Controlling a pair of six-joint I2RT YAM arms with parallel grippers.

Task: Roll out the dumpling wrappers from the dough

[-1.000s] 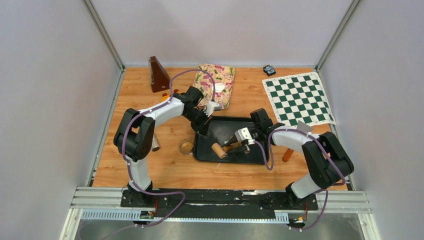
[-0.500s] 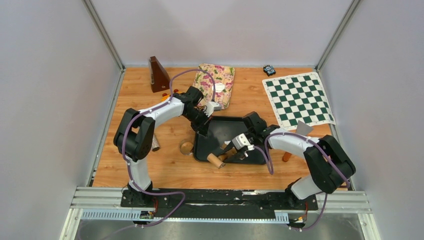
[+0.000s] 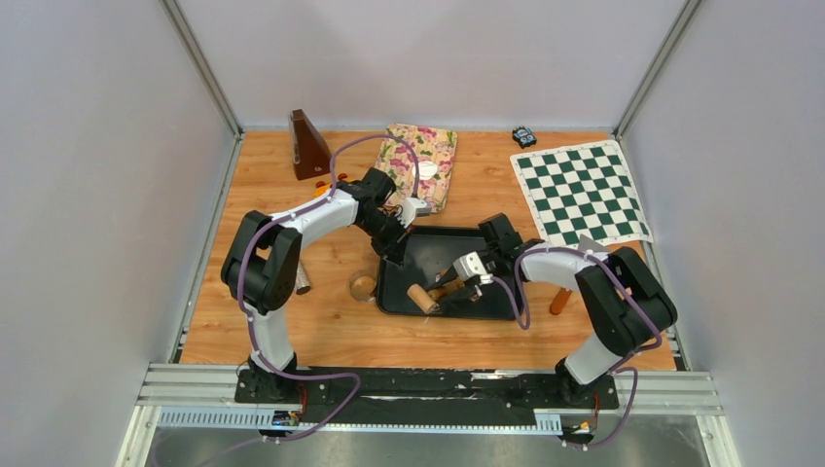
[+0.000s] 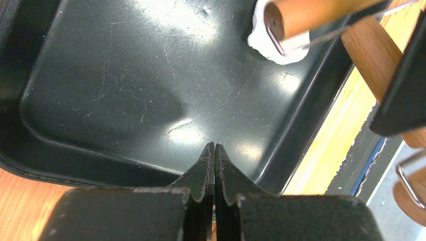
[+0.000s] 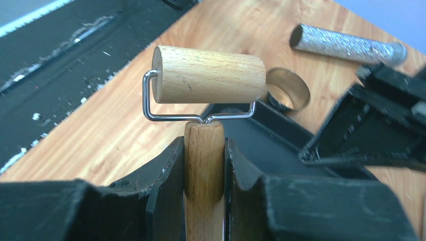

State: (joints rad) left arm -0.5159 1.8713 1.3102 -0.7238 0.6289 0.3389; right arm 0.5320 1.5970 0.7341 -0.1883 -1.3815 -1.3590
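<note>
Holds the wooden roller (image 5: pixel 208 75) by its handle in the right gripper (image 5: pixel 203 150), jaws clamped on the wood, drum just beyond the fingertips. Has the left gripper (image 4: pixel 214 150) pressed together on nothing, over the black tray (image 4: pixel 100 75). Puts white dough (image 4: pixel 258 37) ahead-right of those tips, under the drum. Leaves one dumpling wrapper (image 3: pixel 428 168) on floral cloth (image 3: pixel 438 146) behind that wrist.

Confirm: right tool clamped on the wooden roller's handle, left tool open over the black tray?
One error: the left tool is shut, fingers pressed together, over the black tray, as the left wrist view shows. The right tool is clamped on the wooden roller at its handle, as stated.
</note>
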